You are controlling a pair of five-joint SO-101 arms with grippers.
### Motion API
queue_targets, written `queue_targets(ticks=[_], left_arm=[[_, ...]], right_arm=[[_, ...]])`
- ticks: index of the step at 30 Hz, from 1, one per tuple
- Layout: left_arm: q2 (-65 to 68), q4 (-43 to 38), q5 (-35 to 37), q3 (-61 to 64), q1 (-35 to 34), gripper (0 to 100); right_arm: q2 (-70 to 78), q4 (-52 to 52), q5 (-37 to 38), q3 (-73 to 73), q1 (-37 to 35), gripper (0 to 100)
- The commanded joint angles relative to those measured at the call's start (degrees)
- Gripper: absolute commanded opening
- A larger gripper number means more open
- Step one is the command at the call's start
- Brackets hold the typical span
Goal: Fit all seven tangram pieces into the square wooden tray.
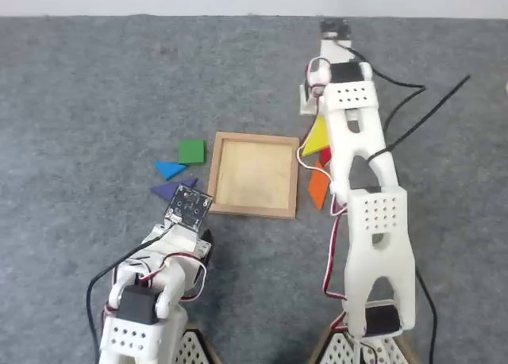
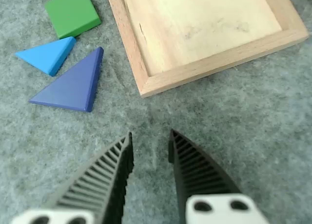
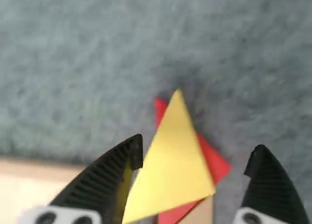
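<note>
I see my right pincer [image 3: 197,147] apart over the yellow triangular piece [image 3: 170,170], at 2 o'clock of the square wooden tray [image 1: 213,174], and my left pincer [image 2: 151,136] slightly apart.

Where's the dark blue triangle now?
High view: the dark blue triangle lies left of the wooden tray, beside the light blue triangle, near the left gripper.

Left arm [image 1: 151,296] sits folded, jaws barely parted; right arm [image 1: 373,213] outstretched, jaws wide.

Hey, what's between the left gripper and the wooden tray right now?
Just bare grey carpet, seen in the left wrist view: nothing lies between the left gripper and the tray.
</note>
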Motion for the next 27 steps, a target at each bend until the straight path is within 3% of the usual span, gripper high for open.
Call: queue_targets(ticks=[1, 15, 27], left_arm=[[-0.97, 0.18, 0.53, -0.66, -0.44, 12], [-0.97, 0.18, 0.53, -0.66, -0.44, 12], [-0.97, 0.18, 0.53, -0.66, -0.44, 12]], right_arm=[[3.21, -1.54, -0.70, -11.96, 2.86, 33.2], [15.34, 3.91, -0.62, -23.12, 4.79, 33.2], [14.99, 9.80, -0.88, -23.21, -0.84, 33.2]])
